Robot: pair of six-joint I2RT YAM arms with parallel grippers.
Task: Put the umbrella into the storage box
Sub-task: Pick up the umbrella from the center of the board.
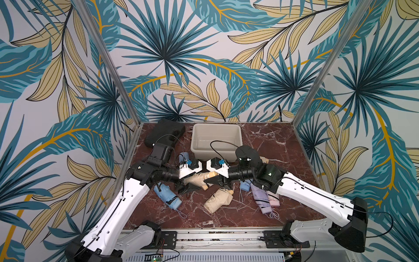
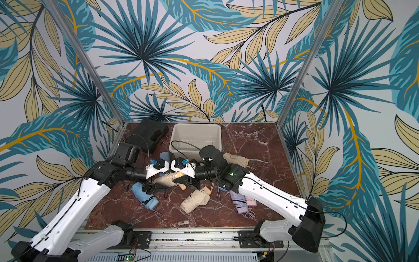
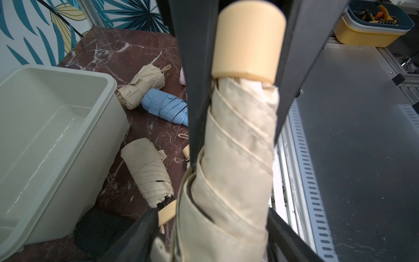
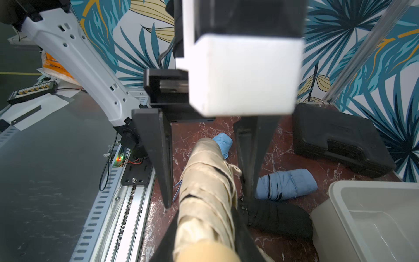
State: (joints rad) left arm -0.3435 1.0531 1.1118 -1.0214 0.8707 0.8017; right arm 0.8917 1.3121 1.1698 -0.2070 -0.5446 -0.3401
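1. table [image 1: 283,145]: dk-red marble top, carries all items below.
2. L arm [image 1: 127,204]: white link rises from front rail. Elbow bent, black forearm approx. level, reaching in to table centre, wrist facing R arm.
3. R arm [image 1: 313,192]: mirror pose from opp. side, forearm level, wrist facing L arm. The two wrists nearly meet.
4. storage box [image 1: 200,154]: off-white tub, upright, back centre of table, just behind both wrists.
5. black case [image 1: 163,132]: moulded, back-left corner, near box, not touching.
6. umbrella [image 1: 197,179]: beige, folded, held off table betw. both tools, approx. level, in front of box and outside it.
7. Loose folded umbrellas on table:
   - lt-blue umbrella [image 1: 167,197] by L arm
   - second beige umbrella [image 1: 217,200] at front centre
   - lilac umbrella [image 1: 260,199] and pink umbrella [image 1: 273,199], side by side under R arm
   - black umbrella [image 4: 276,217] below tools
8. R tool [image 3: 234,152]: clamped tight on held umbrella, fingers pressing right at handle cap [image 3: 248,40].
9. L tool [image 4: 207,202]: jaws parted, straddling fabric end. Clear gap on one side, other finger close to cloth.
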